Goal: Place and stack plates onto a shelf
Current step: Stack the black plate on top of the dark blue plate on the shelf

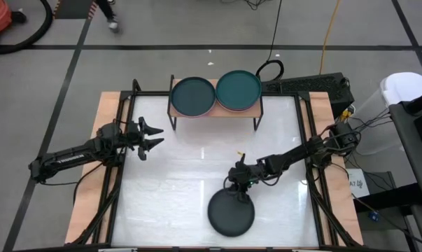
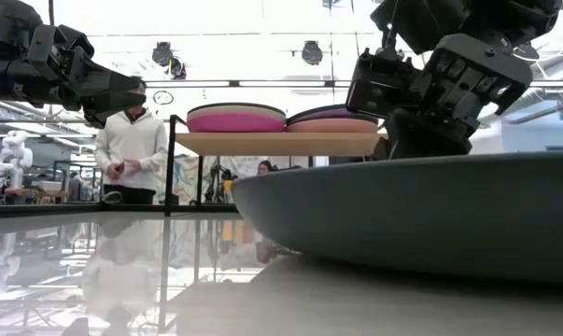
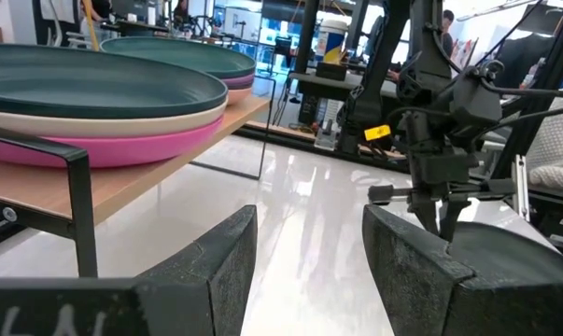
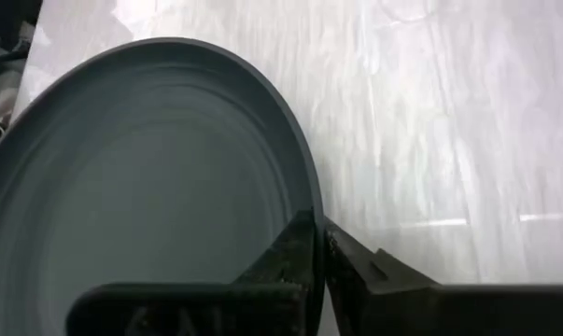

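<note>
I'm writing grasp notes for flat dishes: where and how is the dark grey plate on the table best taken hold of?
By its rim. The dark grey plate lies flat on the white table, too wide to span, but its shallow raised edge lets one finger go inside and one outside. The right gripper pinches the edge nearest the shelf this way. The left gripper waits open near the table's left side.

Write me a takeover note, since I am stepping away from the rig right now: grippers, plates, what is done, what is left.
Right gripper: jaws shut on the rim of the dark grey plate, which sits on the table's near side.
Left gripper: jaws open, empty, hovering over the table's left side.
Shelf: two stacks side by side, the left stack topped dark teal, the right stack topped teal.
Done: the stacked plates.
Left: the grey plate, not yet shelved.
</note>
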Controlling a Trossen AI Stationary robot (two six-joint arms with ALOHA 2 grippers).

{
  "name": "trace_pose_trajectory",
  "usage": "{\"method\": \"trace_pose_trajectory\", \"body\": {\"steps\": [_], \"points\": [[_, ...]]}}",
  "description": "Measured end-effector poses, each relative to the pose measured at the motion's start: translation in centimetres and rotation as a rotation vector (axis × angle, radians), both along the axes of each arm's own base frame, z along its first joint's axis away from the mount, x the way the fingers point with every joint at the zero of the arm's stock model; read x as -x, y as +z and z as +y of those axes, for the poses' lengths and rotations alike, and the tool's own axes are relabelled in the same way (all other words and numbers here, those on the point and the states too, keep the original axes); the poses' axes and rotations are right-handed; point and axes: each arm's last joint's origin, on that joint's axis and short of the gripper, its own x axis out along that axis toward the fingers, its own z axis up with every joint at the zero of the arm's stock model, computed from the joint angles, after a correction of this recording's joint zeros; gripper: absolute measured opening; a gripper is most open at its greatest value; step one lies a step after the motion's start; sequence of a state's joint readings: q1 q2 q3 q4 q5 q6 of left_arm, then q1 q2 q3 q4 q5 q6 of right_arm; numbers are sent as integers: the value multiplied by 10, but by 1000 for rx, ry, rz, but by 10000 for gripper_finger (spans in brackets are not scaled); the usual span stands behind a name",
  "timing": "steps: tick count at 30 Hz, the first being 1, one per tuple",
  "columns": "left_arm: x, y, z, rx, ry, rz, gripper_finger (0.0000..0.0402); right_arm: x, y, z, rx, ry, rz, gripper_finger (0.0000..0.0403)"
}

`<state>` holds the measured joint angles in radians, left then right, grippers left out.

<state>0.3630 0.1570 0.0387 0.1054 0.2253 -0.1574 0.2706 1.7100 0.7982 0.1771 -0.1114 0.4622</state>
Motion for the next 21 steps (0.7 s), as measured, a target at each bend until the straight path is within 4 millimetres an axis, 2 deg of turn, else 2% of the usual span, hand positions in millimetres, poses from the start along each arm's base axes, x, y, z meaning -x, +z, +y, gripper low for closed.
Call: {"method": "trace_pose_trajectory", "body": {"steps": [6,10,15,21], "points": [[0,0,0,0,0,0,200,-6,5,-5,-11,-12,-66,2],[0,0,0,0,0,0,200,-13,15,-13,-25,-15,-166,1],[0,0,0,0,1,-1,200,-23,44,-31,-42,-59,-401,1],[0,0,0,-1,2,-1,200,-24,86,-69,1,-183,-661,1]]}}
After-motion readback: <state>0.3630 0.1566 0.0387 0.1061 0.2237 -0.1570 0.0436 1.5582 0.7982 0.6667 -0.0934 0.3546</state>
